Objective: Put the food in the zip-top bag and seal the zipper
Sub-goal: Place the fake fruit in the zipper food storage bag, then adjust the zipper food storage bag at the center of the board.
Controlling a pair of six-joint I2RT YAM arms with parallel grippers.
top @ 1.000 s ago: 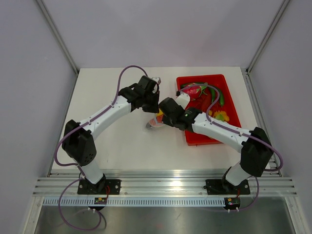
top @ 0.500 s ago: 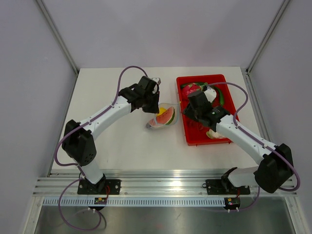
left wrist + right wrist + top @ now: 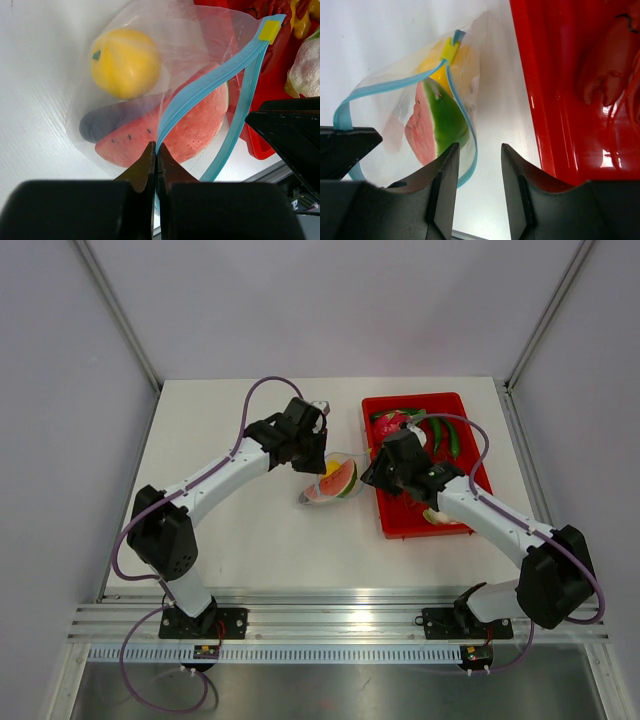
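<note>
**Food bagged, mouth gaping: the seal comes next**

White tabletop (image 3: 230,540) carries the zip-top bag (image 3: 335,480), which lies between the two grippers, just beside the left rim of the red tray (image 3: 392,525). All three pieces show through the plastic: the yellow fruit (image 3: 125,62), the watermelon wedge (image 3: 195,130) and the eggplant (image 3: 110,122).

The left gripper (image 3: 156,150) has its jaws pressed together on one end of the zipper (image 3: 200,90). The right gripper (image 3: 479,150) hangs near the bag with its jaws parted and nothing between them.

The zipper's long axis runs from the left gripper's pinch away to a yellow tab (image 3: 271,30) at the far end. Its two blue tracks bow apart into a loop, so the mouth is open and faces the tray side. The wedge's green rind sits right in that opening.

Loading looks finished, so sealing is judged to be the step in hand. To do it well, the left pinch should anchor its end. The right jaws should straddle both tracks beside that pinch, close lightly, and slide along the strip to the tab. The rind may first need nudging inward, since it could block the tracks. A pull across the strip would likely drag the light bag.
</note>
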